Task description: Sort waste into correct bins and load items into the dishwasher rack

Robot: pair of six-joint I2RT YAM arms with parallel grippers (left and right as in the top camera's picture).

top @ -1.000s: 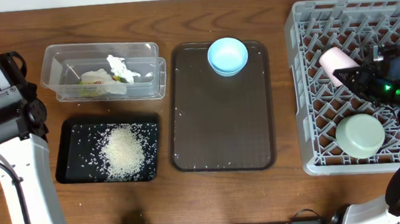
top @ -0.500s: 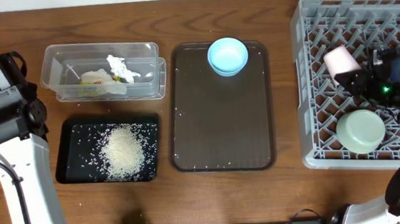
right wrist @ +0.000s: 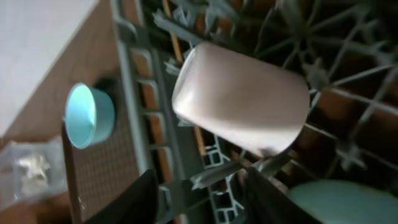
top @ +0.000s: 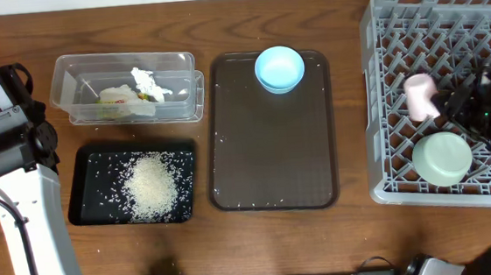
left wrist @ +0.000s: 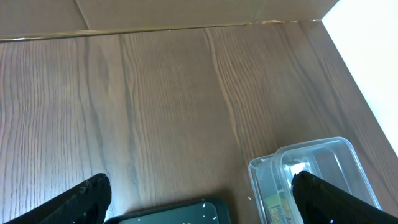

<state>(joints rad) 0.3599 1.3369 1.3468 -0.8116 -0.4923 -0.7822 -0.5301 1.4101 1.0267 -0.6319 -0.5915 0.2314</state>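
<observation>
Loose cup [top: 420, 96] in the rack [top: 428, 0], right gripper [right wrist: 202, 193] close by.

At far left the left gripper [left wrist: 199, 199] hangs wide and empty. The tub [top: 71, 90] with tissue [top: 144, 78] and the black tray [top: 90, 167] with rice [top: 151, 187] look sorted. At upper centre the blue bowl [top: 279, 68] waits on the brown tray [top: 269, 153]. At right the cup lies on its side in the rack, near the green bowl [top: 441, 161]. The right gripper is spread and holds nothing, just beside the cup. I think a careless pull could catch the rack or nudge the cup so it rolls.
</observation>
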